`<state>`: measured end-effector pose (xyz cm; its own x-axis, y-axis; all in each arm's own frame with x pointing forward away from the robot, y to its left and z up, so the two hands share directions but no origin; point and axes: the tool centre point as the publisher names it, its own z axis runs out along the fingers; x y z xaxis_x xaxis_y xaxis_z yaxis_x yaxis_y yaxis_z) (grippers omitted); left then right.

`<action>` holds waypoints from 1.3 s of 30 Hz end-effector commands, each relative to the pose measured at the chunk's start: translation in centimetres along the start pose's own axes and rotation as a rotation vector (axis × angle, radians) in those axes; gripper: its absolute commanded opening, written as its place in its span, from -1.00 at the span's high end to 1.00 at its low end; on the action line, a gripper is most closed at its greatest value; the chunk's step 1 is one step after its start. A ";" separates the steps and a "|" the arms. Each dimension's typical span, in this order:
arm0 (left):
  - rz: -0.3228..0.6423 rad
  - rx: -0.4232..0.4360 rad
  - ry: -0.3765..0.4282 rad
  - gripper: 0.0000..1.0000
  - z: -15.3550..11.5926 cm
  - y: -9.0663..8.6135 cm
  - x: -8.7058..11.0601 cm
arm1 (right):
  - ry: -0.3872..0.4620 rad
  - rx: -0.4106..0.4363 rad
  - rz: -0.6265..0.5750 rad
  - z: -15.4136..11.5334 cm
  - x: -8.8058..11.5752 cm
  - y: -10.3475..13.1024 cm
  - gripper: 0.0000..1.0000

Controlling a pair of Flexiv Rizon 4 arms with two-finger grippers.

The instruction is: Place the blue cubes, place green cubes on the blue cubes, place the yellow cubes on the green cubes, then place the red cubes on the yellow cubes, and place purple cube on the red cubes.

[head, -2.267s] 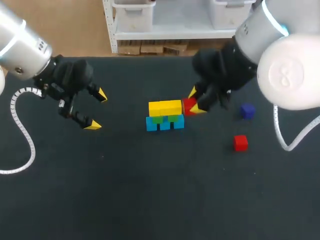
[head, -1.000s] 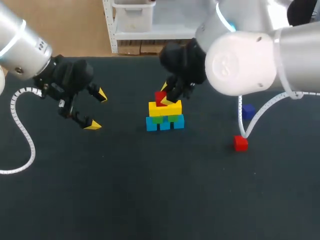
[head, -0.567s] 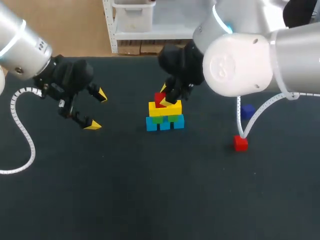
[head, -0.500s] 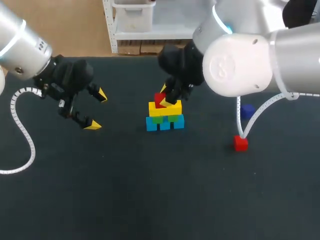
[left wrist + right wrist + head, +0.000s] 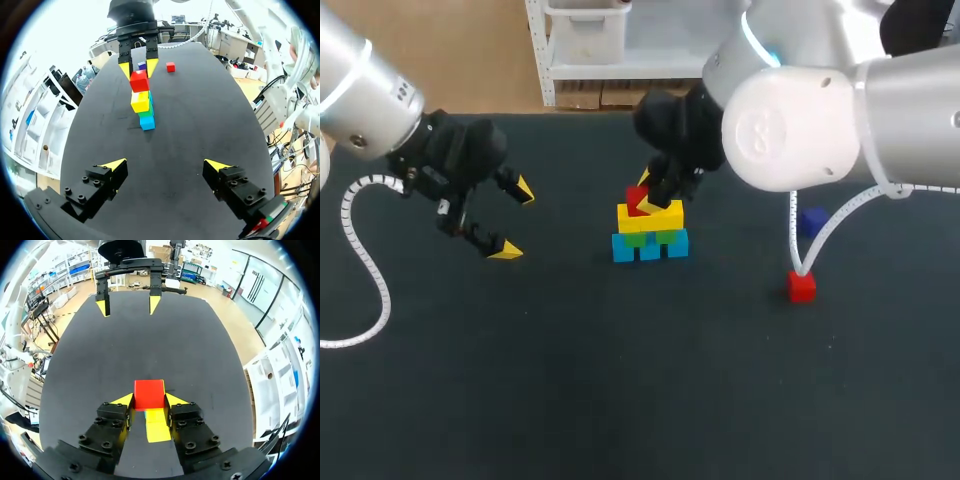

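A stack stands mid-table: blue cubes (image 5: pixel 650 247) at the bottom, green cubes (image 5: pixel 650 237) on them, yellow cubes (image 5: pixel 651 216) on top. My right gripper (image 5: pixel 646 193) is shut on a red cube (image 5: pixel 637 199), which sits at the left end of the yellow layer. In the right wrist view the red cube (image 5: pixel 149 394) is pinched between the fingers, directly over a yellow cube (image 5: pixel 156 424). A second red cube (image 5: pixel 801 287) and the purple cube (image 5: pixel 812 221) lie to the right. My left gripper (image 5: pixel 512 219) hangs open to the left, holding nothing.
From the left wrist view the stack (image 5: pixel 143 105) stands ahead of my open left gripper (image 5: pixel 165 164), with the loose red cube (image 5: pixel 170 67) beyond it. The dark table (image 5: pixel 620 380) stretches bare in front of the stack.
My right gripper carried the red cube from the stack's right side down onto the left end of the yellow layer, then held nearly still. The left arm has not moved.
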<state>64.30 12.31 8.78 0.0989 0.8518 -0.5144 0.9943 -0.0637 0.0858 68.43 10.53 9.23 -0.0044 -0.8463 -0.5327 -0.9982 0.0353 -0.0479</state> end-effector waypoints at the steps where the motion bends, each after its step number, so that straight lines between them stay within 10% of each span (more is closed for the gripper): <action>1: 0.003 -0.002 -0.003 -1.00 0.0 0.0 0.1 | 0.002 -0.002 0.002 0.1 0.1 -0.2 1.00; 39: 0.003 -0.002 -0.003 -1.00 0.0 0.0 0.1 | -0.002 -0.028 0.019 0.6 0.4 -0.5 0.63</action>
<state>64.30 12.31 8.78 0.0989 0.8518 -0.5144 0.9943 -0.0636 0.0858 68.76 10.42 8.55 -0.0243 -0.8462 -0.5324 -0.9990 0.0407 -0.0191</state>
